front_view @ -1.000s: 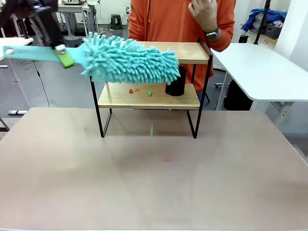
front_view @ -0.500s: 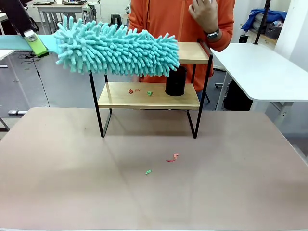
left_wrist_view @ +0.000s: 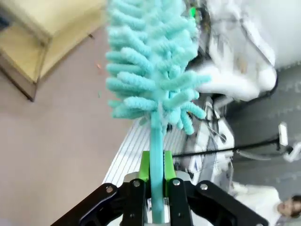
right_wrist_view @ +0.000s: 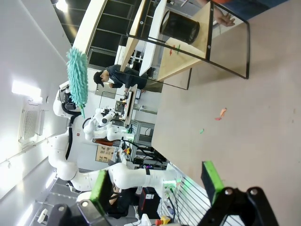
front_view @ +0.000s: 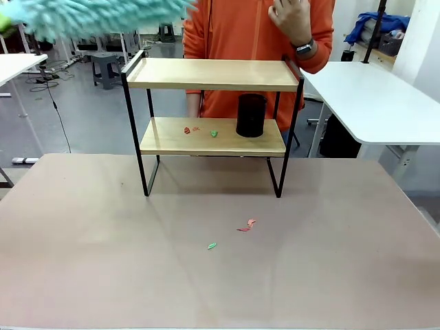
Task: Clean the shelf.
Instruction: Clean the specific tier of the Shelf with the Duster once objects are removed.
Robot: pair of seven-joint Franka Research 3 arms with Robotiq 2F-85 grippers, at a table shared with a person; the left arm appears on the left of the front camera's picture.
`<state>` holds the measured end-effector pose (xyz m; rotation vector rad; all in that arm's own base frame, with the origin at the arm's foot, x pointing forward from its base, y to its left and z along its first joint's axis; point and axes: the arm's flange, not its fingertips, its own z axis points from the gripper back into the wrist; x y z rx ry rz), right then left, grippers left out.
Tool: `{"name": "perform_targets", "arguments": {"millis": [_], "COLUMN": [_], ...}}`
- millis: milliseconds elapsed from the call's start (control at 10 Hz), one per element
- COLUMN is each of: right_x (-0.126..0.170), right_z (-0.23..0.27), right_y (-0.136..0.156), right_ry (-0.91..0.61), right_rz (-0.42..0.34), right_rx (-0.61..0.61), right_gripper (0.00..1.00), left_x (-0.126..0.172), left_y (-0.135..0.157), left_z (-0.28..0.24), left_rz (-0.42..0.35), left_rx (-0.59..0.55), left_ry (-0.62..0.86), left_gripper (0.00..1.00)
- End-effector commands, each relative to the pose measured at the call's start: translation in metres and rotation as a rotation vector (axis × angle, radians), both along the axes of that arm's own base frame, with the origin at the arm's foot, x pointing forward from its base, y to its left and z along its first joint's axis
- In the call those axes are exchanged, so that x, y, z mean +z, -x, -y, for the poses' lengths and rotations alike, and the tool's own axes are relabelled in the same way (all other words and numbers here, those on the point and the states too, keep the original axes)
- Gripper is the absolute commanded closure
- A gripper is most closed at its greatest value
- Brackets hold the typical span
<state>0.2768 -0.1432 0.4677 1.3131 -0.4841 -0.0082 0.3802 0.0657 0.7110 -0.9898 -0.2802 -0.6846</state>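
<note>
The left gripper is closed on the handle of the turquoise duster, raised high, the right gripper stands open and empty, and the shelf stands on the far side of the desk.

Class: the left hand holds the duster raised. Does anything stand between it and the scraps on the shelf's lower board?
Yes: the top board of the shelf covers the scraps from above, and a black cup stands right of them.
</note>
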Motion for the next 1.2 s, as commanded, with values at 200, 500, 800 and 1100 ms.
{"name": "perform_targets", "arguments": {"millis": [200,500,800,1100], "right_x": [0.001,0.001,0.001,0.001], "right_z": [0.0,0.0,0.0,0.0], "right_y": [-0.003,-0.003,-0.003,-0.003], "right_ry": [-0.01,-0.01,-0.01,-0.01], "right_rz": [0.034,0.034,0.034,0.034], "right_rx": [-0.002,-0.002,-0.002,-0.002], "right_gripper": [0.0,0.0,0.0,0.0], "left_x": [-0.099,-0.163,-0.172,-0.172], "left_y": [-0.016,-0.053,-0.051,-0.051], "left_z": [-0.053,-0.032,-0.057,-0.057], "left_rz": [-0.214,-0.251,-0.304,-0.304], "left_rx": [0.587,0.84,0.792,0.792], "left_ry": [0.202,0.252,0.216,0.216], "left_gripper": [0.87,0.87,0.87,0.87]}}
